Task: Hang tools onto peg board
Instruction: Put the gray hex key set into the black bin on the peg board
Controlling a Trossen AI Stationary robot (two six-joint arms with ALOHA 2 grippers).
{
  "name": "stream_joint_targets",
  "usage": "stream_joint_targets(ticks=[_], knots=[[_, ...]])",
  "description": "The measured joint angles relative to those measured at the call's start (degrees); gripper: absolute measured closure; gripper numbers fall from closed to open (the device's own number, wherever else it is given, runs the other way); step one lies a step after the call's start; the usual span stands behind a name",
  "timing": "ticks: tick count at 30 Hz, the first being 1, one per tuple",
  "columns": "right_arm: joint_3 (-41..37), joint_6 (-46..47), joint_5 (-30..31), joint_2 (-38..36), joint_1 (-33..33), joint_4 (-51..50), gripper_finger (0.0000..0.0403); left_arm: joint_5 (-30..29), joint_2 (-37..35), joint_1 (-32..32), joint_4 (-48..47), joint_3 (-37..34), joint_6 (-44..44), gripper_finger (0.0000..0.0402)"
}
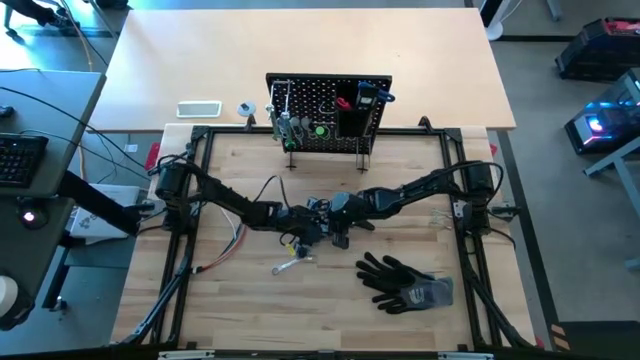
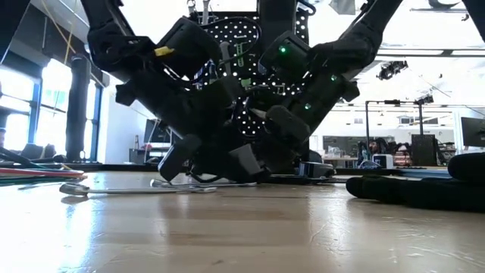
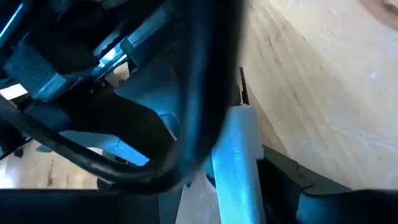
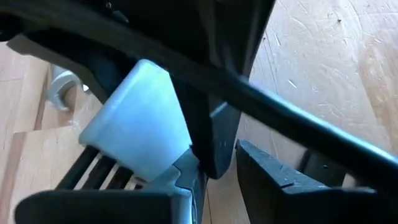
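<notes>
The black peg board (image 1: 330,112) stands upright at the table's far middle, with tools hanging on its face and a box bin (image 1: 350,118) on it. A silver wrench (image 1: 292,265) lies flat on the table just in front of both grippers. My left gripper (image 1: 308,222) and right gripper (image 1: 336,226) meet low over the table's middle, fingers slanting down. A pale bluish tool handle (image 3: 239,162) with a thin dark rod (image 3: 243,93) runs beside my open left gripper's finger (image 3: 292,180). Whether it touches that finger I cannot tell. My right gripper (image 4: 214,186) is shut on the pale tool (image 4: 140,118). My right gripper has the pale tool's blocky end (image 4: 155,155) against the inner side of one finger (image 4: 183,180), slanting down from the table's right. A dark part of the other arm crosses in front, hiding the far side of the hold. Whether the tool rests on the table does not show.
Black gloves (image 1: 405,285) lie on the table's near right. A bundle of coloured wires (image 1: 225,250) lies to the left of the wrench. Dark rails (image 1: 190,240) frame the wooden work area. A small white device (image 1: 199,108) sits left of the peg board.
</notes>
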Motion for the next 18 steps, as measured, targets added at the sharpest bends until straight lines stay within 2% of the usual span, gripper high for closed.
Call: stream_joint_targets(ticks=[3,9,18], knots=[[0.00,-0.04,0.21,0.00,0.21,-0.36,0.0320,0.00,0.11,0.06,-0.11,0.71,-0.19,0.0257],[0.02,-0.47,0.31,-0.02,0.26,-1.53,0.0320,-1.43,0.09,-0.17,-1.20,0.77,0.70,0.0329],[0.22,1.71,1.51,-2.12,0.37,-6.00,0.0320,-5.63,-4.16,-1.87,-3.99,0.55,1.27,0.0347]])
